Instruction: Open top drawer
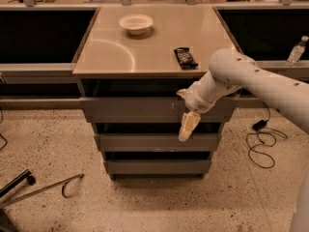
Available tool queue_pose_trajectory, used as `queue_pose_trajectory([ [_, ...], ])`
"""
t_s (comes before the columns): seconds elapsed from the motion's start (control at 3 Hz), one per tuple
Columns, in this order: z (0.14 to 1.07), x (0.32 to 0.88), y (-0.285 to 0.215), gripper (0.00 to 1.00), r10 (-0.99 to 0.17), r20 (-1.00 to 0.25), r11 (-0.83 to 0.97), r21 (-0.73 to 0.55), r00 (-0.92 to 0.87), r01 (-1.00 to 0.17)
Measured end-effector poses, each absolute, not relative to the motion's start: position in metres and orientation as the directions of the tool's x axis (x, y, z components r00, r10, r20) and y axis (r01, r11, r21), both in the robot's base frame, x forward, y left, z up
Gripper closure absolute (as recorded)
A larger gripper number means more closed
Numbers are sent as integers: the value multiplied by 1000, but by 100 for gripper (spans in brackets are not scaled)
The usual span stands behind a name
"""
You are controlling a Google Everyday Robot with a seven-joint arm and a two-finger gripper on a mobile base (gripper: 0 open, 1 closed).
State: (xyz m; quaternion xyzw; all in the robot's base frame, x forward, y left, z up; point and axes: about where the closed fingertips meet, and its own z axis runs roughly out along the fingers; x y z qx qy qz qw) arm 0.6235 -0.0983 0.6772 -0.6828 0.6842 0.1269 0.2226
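Note:
The top drawer (130, 109) is the widest grey front of the cabinet, just under the tabletop, with small white scratches right of centre. A dark gap shows between it and the tabletop. Two narrower grey drawer fronts (145, 142) sit below it. My gripper (187, 126) is cream-coloured and hangs pointing down in front of the right part of the top drawer front. Its tip reaches the upper edge of the second drawer. My white arm (251, 83) comes in from the right.
On the tabletop (111, 52) stand a white bowl (136, 23) and a black flat object (185, 57). A water bottle (296, 50) stands on the right ledge. A black cable (263, 144) lies on the floor at the right, and a metal bar with a hook (43, 188) at the lower left.

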Motion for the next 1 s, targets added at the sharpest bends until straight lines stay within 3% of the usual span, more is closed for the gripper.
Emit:
queue_pose_trajectory([
  [1.0,637,659,-103,0,-875,-484,44,-75,-2,-996],
])
